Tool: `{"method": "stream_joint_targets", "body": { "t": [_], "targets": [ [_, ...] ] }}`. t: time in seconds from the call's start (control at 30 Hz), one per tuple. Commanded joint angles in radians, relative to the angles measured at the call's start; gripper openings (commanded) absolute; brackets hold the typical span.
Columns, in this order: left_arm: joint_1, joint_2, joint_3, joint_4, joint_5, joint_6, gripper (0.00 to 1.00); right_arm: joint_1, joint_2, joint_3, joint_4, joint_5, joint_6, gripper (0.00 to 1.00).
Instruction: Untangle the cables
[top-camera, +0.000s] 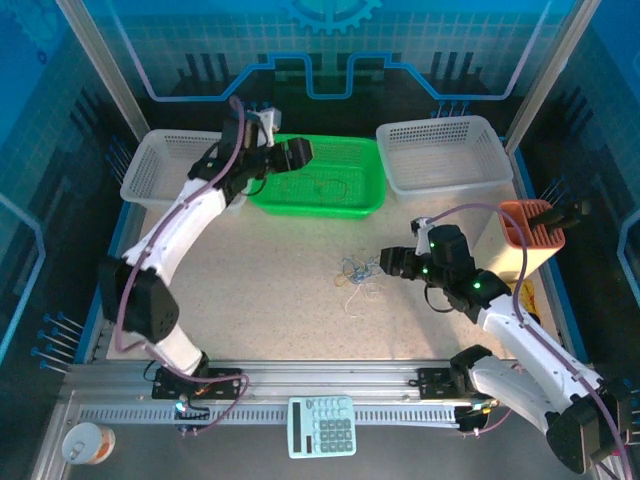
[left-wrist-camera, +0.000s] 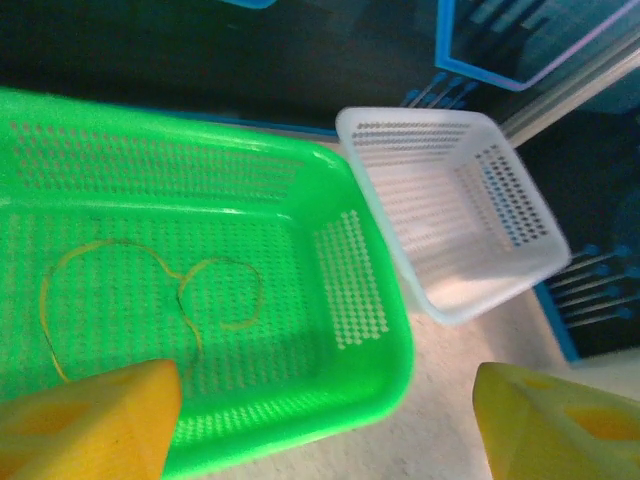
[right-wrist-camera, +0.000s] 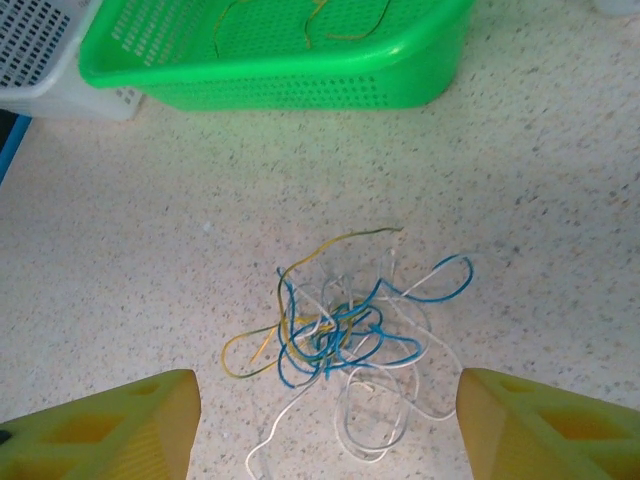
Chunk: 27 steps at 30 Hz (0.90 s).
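Observation:
A tangle of thin blue, yellowish and whitish cables (top-camera: 358, 272) lies on the speckled table; in the right wrist view the cables (right-wrist-camera: 340, 330) sit just ahead of my fingers. My right gripper (top-camera: 385, 262) (right-wrist-camera: 325, 425) hovers open at the knot's right side, holding nothing. Yellowish cables lie loose on the floor of the green basket (top-camera: 320, 210) (left-wrist-camera: 390, 330). My left gripper (top-camera: 300, 152) (left-wrist-camera: 325, 405) hangs open above the basket's left end, with nothing between its fingers.
White baskets stand on either side of the green one, at the right (top-camera: 440, 150) (left-wrist-camera: 450, 300) and at the left (top-camera: 160, 165). An orange holder (top-camera: 530, 225) stands at the right edge. A calculator (top-camera: 322, 425) and a can (top-camera: 85, 443) rest on the front rail.

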Motion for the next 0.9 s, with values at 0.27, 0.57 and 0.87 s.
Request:
{"method": "stream_joint_targets", "body": {
  "t": [0.27, 0.57, 0.87],
  "targets": [
    [-0.101, -0.326, -0.544, 0.275, 0.085, -0.226, 0.81, 0.358, 0.053, -0.168, 0.095, 0.165, 0.214, 0.66],
    [-0.099, -0.504, -0.68, 0.265, 0.005, -0.226, 0.83, 0.533, 0.332, -0.118, 0.24, 0.319, 0.242, 0.6],
    [-0.097, -0.552, -0.693, 0.243, -0.001, -0.218, 0.84, 0.547, 0.491, -0.034, 0.291, 0.355, 0.237, 0.56]
  ]
}}
